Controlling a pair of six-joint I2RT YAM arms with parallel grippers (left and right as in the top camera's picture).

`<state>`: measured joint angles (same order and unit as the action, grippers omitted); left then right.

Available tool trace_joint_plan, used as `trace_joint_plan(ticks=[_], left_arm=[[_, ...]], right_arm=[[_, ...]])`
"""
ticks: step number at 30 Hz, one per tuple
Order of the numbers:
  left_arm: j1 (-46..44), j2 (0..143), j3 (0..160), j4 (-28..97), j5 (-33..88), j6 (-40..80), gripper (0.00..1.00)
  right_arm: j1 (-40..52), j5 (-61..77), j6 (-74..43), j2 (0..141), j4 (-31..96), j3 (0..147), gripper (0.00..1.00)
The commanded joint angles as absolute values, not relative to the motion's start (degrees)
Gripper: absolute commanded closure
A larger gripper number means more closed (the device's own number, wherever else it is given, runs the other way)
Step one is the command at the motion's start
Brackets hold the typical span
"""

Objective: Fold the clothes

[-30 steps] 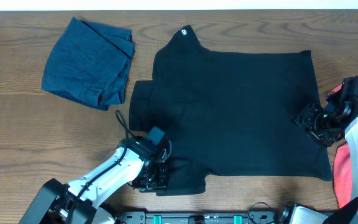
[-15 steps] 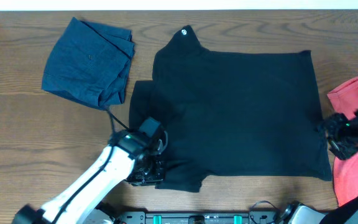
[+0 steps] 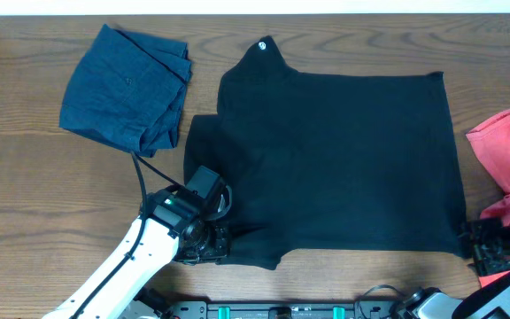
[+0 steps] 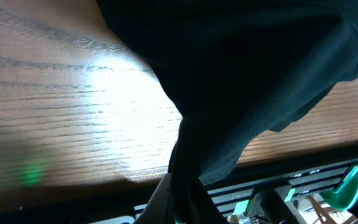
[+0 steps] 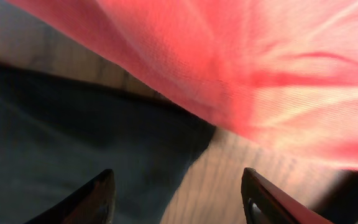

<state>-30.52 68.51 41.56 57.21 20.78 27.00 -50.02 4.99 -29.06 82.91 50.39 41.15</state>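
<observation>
A black T-shirt (image 3: 343, 151) lies spread out flat in the middle of the brown wooden bench (image 3: 25, 204). A small white mark (image 3: 263, 45) sits on a bump of cloth at the shirt's far edge.

The left hand (image 3: 209, 250) is at the near left corner of the black T-shirt, on a flap of cloth that sticks out there. Its fingers (image 4: 174, 198) are pressed together and they pinch the black cloth. In the left wrist view the cloth runs in a tight ridge right down into the fingers, with shiny wood beside it. A thin black cable (image 3: 138, 170) loops up from the white arm behind this hand.

The right hand (image 3: 490, 248) is at the near right corner of the black T-shirt, just beside the corner and close to the near edge of the bench. Its two fingers (image 5: 101, 199) are spread wide and nothing is between them. In the right wrist view the corner of the black shirt lies low on the left. Red cloth fills the top, and a strip of bare wood shows between the two.

A navy-blue garment (image 3: 127, 87) lies in a loose bundle at the far left of the bench, apart from the black shirt. A coral-red T-shirt (image 3: 503, 151) lies at the right edge, just beside the black shirt, and part of it is out of the picture.
</observation>
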Motion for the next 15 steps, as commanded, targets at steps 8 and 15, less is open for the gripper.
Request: trace_joint_plan(ticks=[8,15], left_arm=[[-30.2,68.1,42.4,57.6,18.7,26.9,0.94],[-30.2,68.1,42.4,57.7,18.8,26.9,0.94]], right_arm=[[-50.6,6.3,-29.8,83.0,39.5,33.8,0.41],[-50.6,6.5,-29.8,82.8,40.0,33.9,0.85]])
